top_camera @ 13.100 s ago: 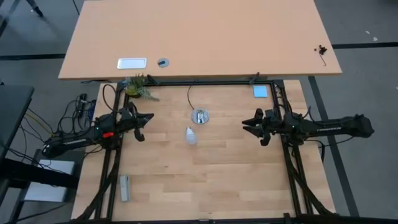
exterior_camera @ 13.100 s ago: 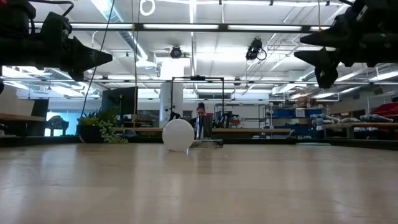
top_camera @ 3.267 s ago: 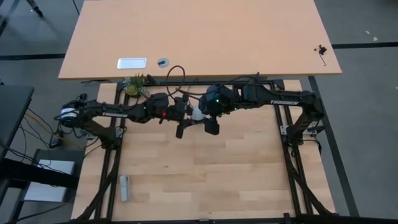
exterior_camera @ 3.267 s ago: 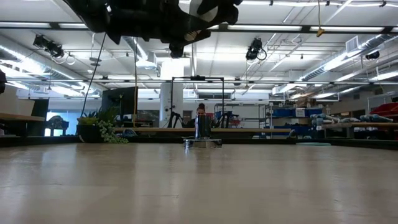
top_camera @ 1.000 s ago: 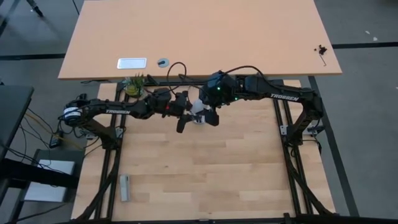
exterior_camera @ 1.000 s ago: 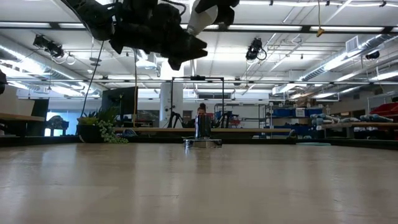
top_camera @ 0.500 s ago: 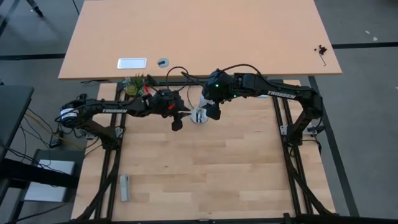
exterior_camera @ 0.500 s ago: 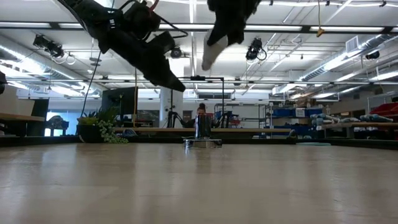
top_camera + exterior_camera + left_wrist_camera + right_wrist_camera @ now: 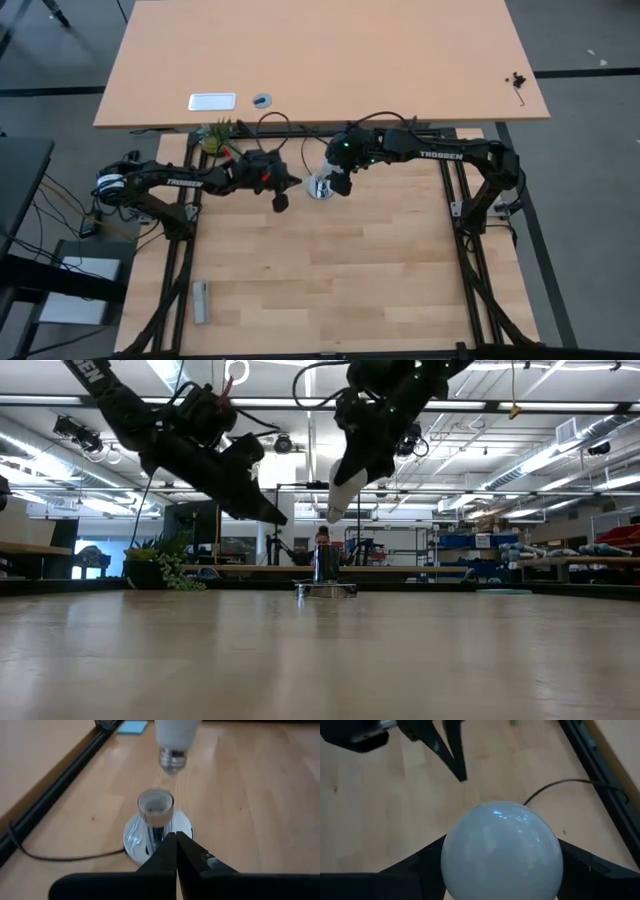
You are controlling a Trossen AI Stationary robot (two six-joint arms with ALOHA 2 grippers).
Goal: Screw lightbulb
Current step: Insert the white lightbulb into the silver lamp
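The frosted-white lightbulb [image 9: 338,495] hangs in my right gripper [image 9: 502,870], which is part open around it. Its metal screw base [image 9: 172,759] points down, a little above the silver socket [image 9: 156,817]. The socket stands on its round foot on the wooden table, and a thin black cord [image 9: 65,857] runs off from it. My left gripper [image 9: 176,845] is shut and holds nothing. It slants down just left of the socket [image 9: 320,187], tip [image 9: 275,517] above the table. My right gripper pinches the bulb's round globe end [image 9: 502,852] between its two fingers [image 9: 420,862], one on either side. The fingers come from above, slanting down. The bulb is clear of the table, tilted, base lowest, over the socket [image 9: 322,565].
A small plant [image 9: 218,137] stands at the table's far left, a blue pad [image 9: 132,727] at the far right, a grey bar [image 9: 200,302] near the front left. Black frame rails [image 9: 300,132] run along the table's edges.
My left gripper has sunk and tipped downward beside the socket. My right gripper has picked up the bulb and brought it across to the socket, and the bulb's base now points down just above it.
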